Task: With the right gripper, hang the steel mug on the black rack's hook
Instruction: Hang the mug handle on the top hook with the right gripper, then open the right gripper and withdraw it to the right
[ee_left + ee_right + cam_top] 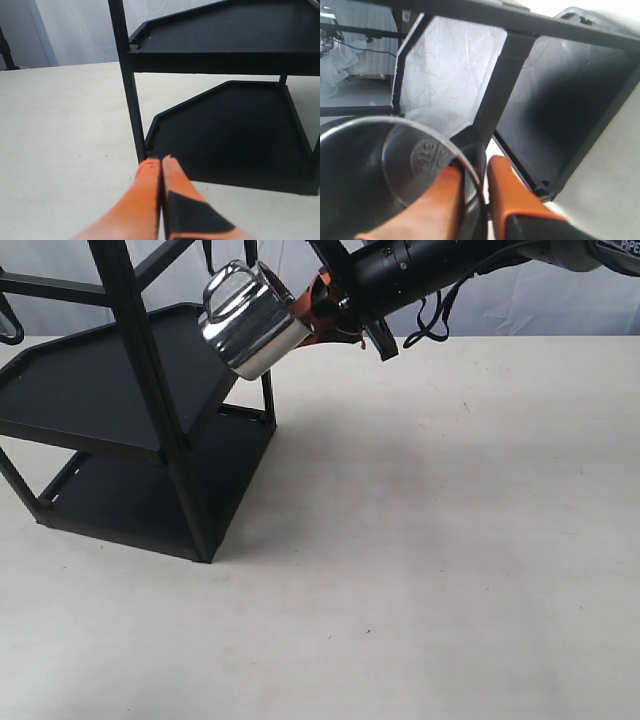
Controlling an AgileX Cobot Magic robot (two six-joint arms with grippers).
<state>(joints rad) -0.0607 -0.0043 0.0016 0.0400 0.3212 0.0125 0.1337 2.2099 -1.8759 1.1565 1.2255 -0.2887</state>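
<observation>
The shiny steel mug [255,325] hangs tilted high up beside the black rack [100,380], above its upper tier's right corner. My right gripper [303,315] is slightly open around the mug's rim. In the right wrist view one orange finger [440,195] lies inside the mug [380,175] and the other outside the wall, gripper [474,167]. The mug's loop handle [232,288] points up toward a short black piece [250,250], cut off by the frame's top edge; I cannot tell whether it is the hook. My left gripper [160,160] is shut and empty, low by a rack post [131,100].
The rack's lower tier [230,130] rests on the pale table [450,540], which spreads to the right and front. Rack posts [505,65] and bars stand close around the mug. White cloth hangs at the back.
</observation>
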